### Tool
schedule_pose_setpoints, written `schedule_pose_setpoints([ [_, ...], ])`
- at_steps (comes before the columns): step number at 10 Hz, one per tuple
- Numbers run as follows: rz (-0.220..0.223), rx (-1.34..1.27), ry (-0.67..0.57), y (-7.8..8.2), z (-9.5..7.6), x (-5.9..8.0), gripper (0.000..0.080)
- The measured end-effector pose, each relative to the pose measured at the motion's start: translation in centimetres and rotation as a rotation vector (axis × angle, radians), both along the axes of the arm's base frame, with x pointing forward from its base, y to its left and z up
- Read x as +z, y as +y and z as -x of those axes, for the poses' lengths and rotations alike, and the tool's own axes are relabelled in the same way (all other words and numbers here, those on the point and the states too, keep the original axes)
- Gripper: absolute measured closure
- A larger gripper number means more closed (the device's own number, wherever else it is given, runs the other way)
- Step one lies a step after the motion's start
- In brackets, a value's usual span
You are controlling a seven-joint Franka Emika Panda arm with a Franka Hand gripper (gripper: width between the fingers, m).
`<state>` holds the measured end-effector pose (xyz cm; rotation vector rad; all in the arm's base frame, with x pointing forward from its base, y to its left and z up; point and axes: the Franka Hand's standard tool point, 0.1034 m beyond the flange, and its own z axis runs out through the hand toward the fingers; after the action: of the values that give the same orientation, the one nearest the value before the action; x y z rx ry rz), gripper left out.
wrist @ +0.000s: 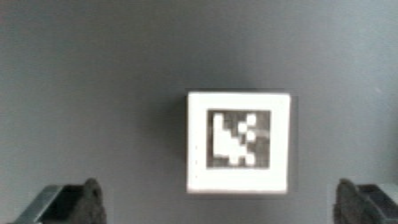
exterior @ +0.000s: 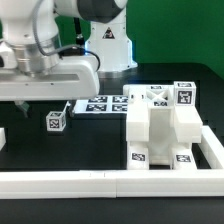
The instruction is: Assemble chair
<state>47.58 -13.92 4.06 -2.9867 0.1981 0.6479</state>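
Note:
The partly built chair (exterior: 160, 125), blocky white panels with black-and-white tags, stands at the exterior view's right against the corner of the border rail. A small loose white block (exterior: 55, 121) with a tag on top lies on the dark table to its left. My gripper (exterior: 42, 102) hangs just above that block. In the wrist view the block (wrist: 238, 140) lies flat between and a little beyond my two dark fingertips (wrist: 71, 203). My gripper (wrist: 221, 202) is open, its fingers wide apart and touching nothing.
The marker board (exterior: 100, 104) lies flat between the block and the chair. A long white border rail (exterior: 90, 183) runs along the front and up the exterior view's right side. Another white piece (exterior: 2, 137) shows at the left edge. The robot base (exterior: 108, 45) stands behind.

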Motion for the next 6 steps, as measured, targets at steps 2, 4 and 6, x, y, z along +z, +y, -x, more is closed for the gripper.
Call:
schedule_pose_setpoints([
  [2,-0.01,-0.003,0.143,0.1,-1.4,-0.4,0.0151],
  [4,-0.037,-0.008,0.245,0.2,-0.8,-0.5,0.0151],
  [6,-0.032,-0.13,0.365,0.9,1.2,-1.5,0.0151],
])
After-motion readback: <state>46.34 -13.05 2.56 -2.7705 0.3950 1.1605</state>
